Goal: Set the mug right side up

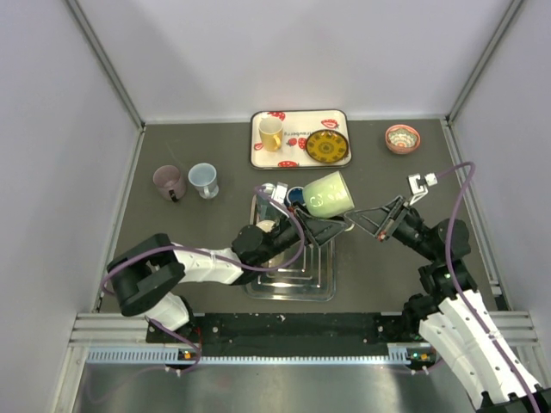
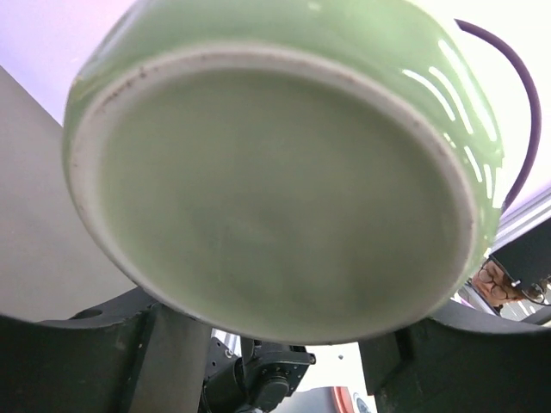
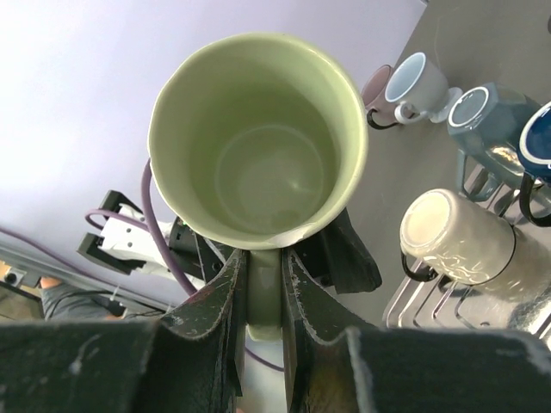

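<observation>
The green mug [image 1: 328,194] hung in the air roughly on its side, its mouth facing your right pincer [image 3: 264,268] and its base facing your left pincer [image 2: 280,331]. Your right pincer was clamped on the mug's handle, just under the rim. Your left pincer's jaws stood apart on either side of the base; whether they touched the wall I could not tell.

For a clean handover, I judge you needed to centre the base between the left jaws and close them firmly on the wall. Only then should the right pincer have let go of the handle, since glazed ceramic probably slips in a light grip.

Below both pincers lay the drying rack [image 1: 293,280] with a white mug [image 3: 456,239] on it, so a dropped mug would likely have hit them.
</observation>
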